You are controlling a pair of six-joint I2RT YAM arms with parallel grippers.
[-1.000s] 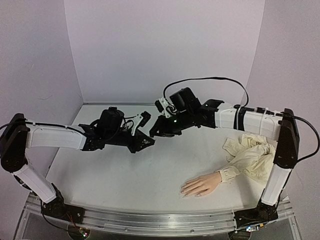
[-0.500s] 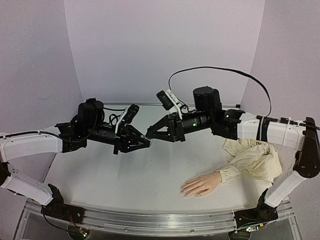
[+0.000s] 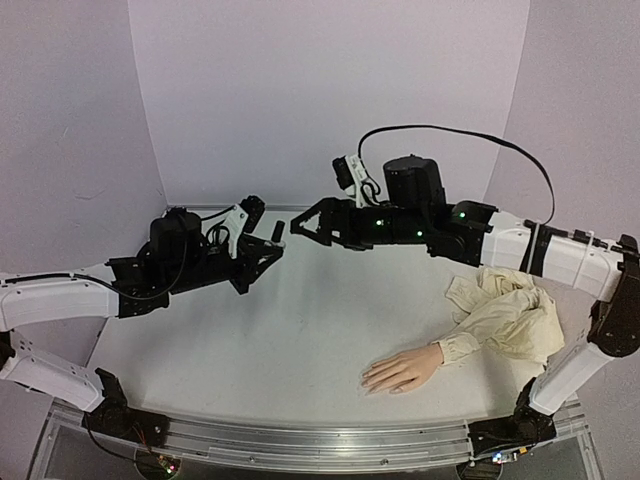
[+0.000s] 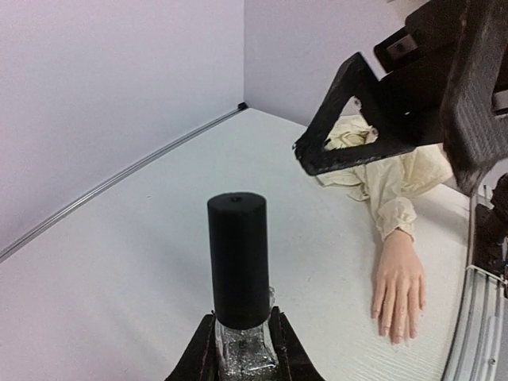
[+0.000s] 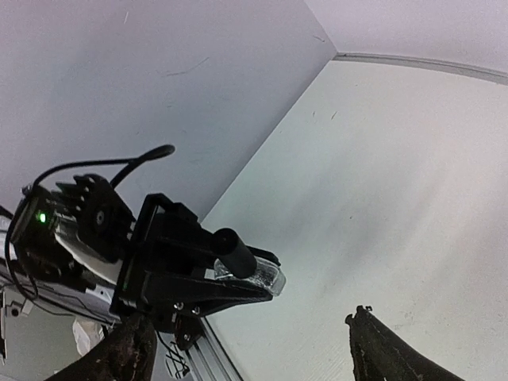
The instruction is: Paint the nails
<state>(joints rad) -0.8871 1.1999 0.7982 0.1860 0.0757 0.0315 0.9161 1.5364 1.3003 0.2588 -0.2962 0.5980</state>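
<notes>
This looks like a robotics lab: a white table point(image 3: 300, 330) shut in by plain pale walls point(image 3: 330, 100) on three sides, the left arm point(image 3: 70, 295) and right arm point(image 3: 560, 255) bolted to a metal rail point(image 3: 320, 447) at its near edge, a mannequin hand point(image 3: 400, 372) lying on it

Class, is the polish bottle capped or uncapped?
Capped: the black cap sits on the bottle gripped by the left hand.
</notes>
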